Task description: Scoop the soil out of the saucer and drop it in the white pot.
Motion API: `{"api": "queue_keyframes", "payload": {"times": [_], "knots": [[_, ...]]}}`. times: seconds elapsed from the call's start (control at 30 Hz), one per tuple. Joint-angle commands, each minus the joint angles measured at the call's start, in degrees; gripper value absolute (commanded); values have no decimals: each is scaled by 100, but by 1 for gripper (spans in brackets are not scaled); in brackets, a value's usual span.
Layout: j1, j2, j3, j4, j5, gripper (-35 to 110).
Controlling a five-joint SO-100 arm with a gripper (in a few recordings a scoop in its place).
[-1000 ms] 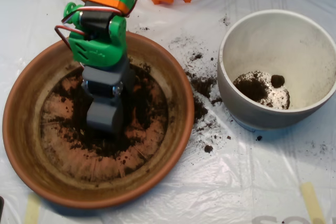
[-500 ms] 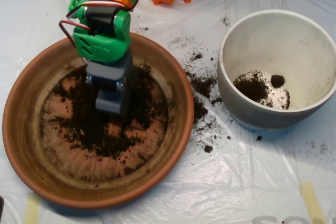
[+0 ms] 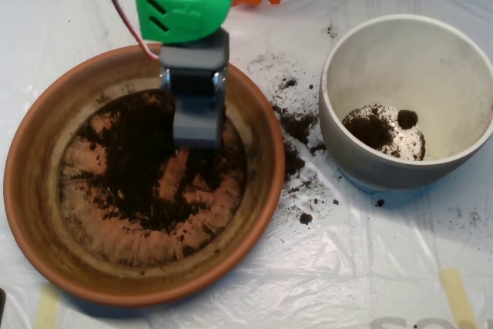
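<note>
Grey clamshell scoop (image 3: 197, 130): over upper middle of orange-brown terracotta saucer (image 3: 31, 213), closure unclear | dark crumbly soil (image 3: 142, 163): across saucer floor | round white pot (image 3: 347, 144): right of saucer

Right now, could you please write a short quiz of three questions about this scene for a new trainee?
1. True or false: the white pot already holds some soil.
2. Over which container is the scoop? A) the saucer B) the white pot C) neither
3. Fill in: spilled soil lies on the plastic sheet between the saucer and the ____.

Key: 1 true. A dark patch and one clump lie on the pot's bottom. 2 A. 3 white pot.
</note>
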Motion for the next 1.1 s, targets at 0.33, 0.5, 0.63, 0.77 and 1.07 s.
{"api": "queue_keyframes", "payload": {"times": [0.33,0.5,0.63,0.77,1.07], "knots": [[-1371,1169,-2180,1679,-44,0],[-1986,782,-2971,2013,35,0],[-2522,176,-3779,2329,62,0],[-3076,-404,-4403,2549,26,0],[-3779,-1670,-5854,3296,-229,6]]}}
